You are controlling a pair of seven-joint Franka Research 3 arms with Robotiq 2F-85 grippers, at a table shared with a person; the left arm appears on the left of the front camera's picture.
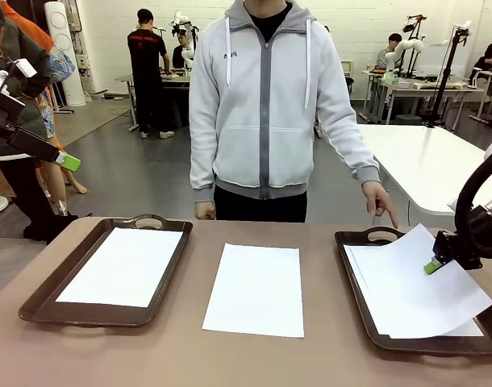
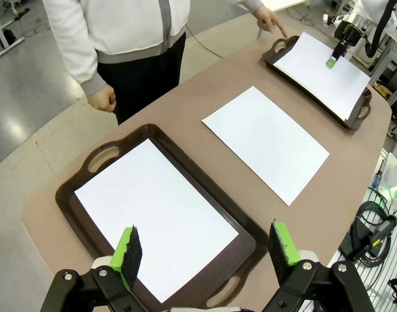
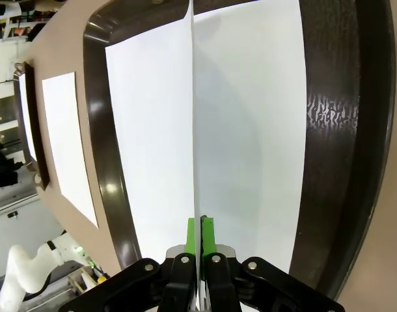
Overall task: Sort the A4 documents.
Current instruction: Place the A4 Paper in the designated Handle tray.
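Right gripper (image 1: pixel 432 265) pinches tilted top sheet (image 1: pixel 423 294) over 3 o'clock tray (image 1: pixel 352 246).
Left gripper (image 2: pixel 205 237) spread wide above flat sheet (image 2: pixel 153 214) in 9 o'clock tray (image 2: pixel 75 201).

No legible writing.
The small dark mark (image 1: pixel 230 56) on the chest of the person's grey hoodie (image 1: pixel 302 121) is too small to read. The A4 documents (image 1: pixel 256 289) show blank white faces, and the dark brown trays (image 1: pixel 44 290) carry no print that can be made out.
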